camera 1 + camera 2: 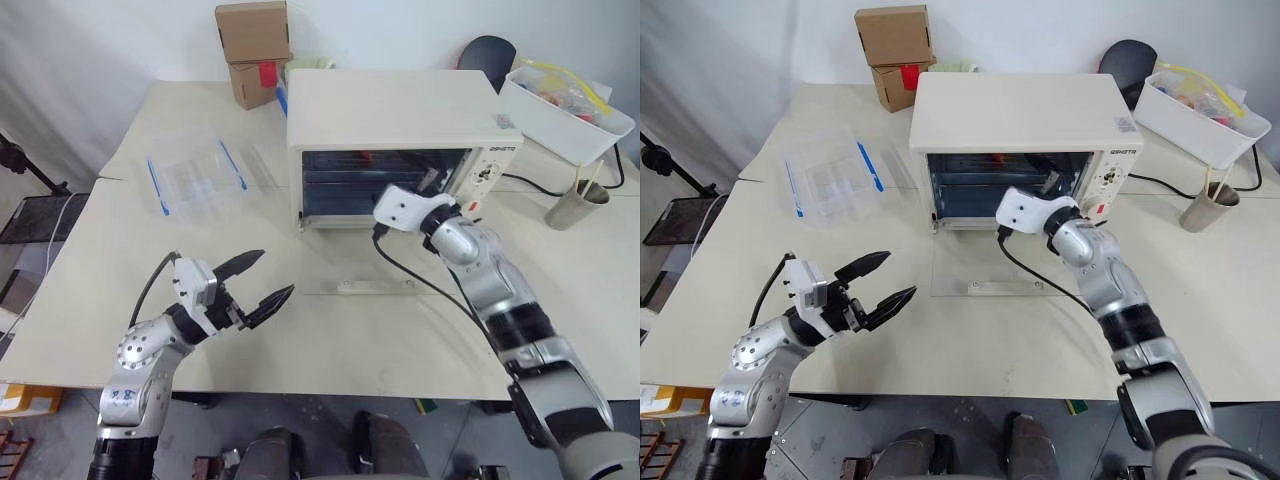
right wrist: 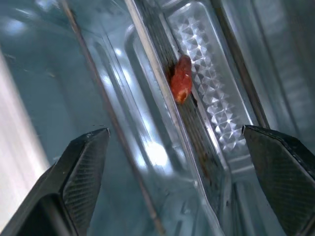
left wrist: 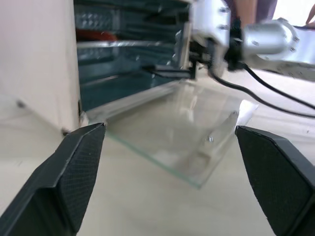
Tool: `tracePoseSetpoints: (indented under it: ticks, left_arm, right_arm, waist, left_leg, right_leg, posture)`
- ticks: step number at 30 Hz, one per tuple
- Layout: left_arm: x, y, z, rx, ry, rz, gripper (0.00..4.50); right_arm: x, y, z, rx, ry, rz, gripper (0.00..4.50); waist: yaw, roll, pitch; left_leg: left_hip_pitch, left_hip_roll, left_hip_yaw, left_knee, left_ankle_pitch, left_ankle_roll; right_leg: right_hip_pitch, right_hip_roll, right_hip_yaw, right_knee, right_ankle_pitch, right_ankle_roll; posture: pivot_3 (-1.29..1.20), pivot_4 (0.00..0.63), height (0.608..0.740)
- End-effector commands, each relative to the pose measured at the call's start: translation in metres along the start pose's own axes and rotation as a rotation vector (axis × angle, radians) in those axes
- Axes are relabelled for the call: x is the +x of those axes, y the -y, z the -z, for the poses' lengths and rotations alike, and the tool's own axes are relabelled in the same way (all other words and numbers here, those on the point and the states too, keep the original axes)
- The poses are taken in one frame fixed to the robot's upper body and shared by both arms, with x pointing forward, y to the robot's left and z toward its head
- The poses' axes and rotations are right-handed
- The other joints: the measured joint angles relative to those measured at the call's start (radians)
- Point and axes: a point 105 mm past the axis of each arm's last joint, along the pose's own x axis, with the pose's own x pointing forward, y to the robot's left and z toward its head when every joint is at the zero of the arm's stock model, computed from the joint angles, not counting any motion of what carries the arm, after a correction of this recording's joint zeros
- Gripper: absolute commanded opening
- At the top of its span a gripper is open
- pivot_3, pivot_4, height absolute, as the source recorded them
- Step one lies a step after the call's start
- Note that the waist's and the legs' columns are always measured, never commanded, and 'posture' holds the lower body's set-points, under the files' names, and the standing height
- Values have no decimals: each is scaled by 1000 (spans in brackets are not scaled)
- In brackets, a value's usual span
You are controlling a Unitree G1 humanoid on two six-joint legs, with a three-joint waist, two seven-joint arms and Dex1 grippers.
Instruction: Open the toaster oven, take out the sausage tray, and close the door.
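Observation:
The cream-white toaster oven (image 1: 400, 110) stands at the back middle of the table. Its glass door (image 1: 980, 262) lies folded down flat on the tabletop, bar handle (image 1: 365, 286) toward me. Inside, the silver sausage tray (image 2: 209, 101) sits on a rack with one red sausage (image 2: 181, 84) on it. My right gripper (image 2: 174, 130) is open, its fingers (image 1: 432, 178) reaching into the oven mouth in front of the tray and touching nothing. My left gripper (image 1: 277, 271) is open and empty, hanging over the table's near left, close to the door's left edge.
A clear plastic container with blue clips (image 1: 195, 172) lies left of the oven. Cardboard boxes (image 1: 253, 50) stand at the back. A white bin (image 1: 565, 115) and a metal cup (image 1: 578, 203) are at the right, with a black cable (image 1: 530, 182) beside the oven.

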Motion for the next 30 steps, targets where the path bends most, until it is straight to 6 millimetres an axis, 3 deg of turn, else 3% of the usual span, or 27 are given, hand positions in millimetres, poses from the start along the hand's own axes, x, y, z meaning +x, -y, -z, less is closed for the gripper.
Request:
tracePoseSetpoints:
  ticks: [1, 3, 6, 15, 17, 24, 30]
  left_arm:
    - [-1, 5, -13, 34, 40, -8, 4456]
    - [0, 7, -13, 36, 40, -12, 4456]
    - [2, 7, -15, 39, 45, -18, 4500]
    - [22, -4, -18, 60, 58, 22, 4500]
    - [40, -9, -20, 48, 71, 57, 4500]
    - [96, -27, -37, 36, 126, 130, 4500]
    - [115, -49, -55, 32, 180, 86, 4500]
  right_arm:
    - [13, 3, 3, -85, -33, 48, 4500]
    - [20, 4, 2, -116, -38, 66, 4500]
    - [27, 5, 1, -135, -33, 75, 3872]
    - [34, 8, -2, -174, -30, 116, 766]
    - [34, 12, -5, -174, -19, 129, 98]
    - [36, 17, -13, -174, 12, 141, 3]
    - [34, 23, -14, -180, 30, 145, 3]
  waist:
    - [-4, 0, 0]
    - [-11, 0, 0]
    - [-13, 0, 0]
    - [-13, 1, 0]
    - [-12, 0, 0]
    - [-14, 0, 0]
    - [-15, 0, 0]
  left_leg:
    - [0, 0, -1, 0, 0, 0]
    - [0, 0, 0, 0, 0, 0]
    - [0, 0, 0, -1, 0, 0]
    - [0, 1, 1, -1, 0, 0]
    - [0, 1, 1, -1, 0, 0]
    - [-1, 3, 1, -1, 1, -1]
    - [-1, 6, 1, -3, 1, -2]
  right_leg:
    - [0, 0, 0, 0, 0, 0]
    - [0, 0, 0, 0, 0, 0]
    - [0, 1, 0, 0, 0, 0]
    - [0, 2, 0, 0, 0, 0]
    - [0, 3, 0, 0, 0, 0]
    - [0, 12, 0, -1, 0, 0]
    - [0, 15, 0, -4, 0, 0]
  posture:
    - [0, 150, 740]
    - [0, 150, 740]
    - [0, 150, 740]
    - [0, 150, 740]
    - [0, 150, 740]
    - [0, 150, 740]
    - [0, 150, 740]
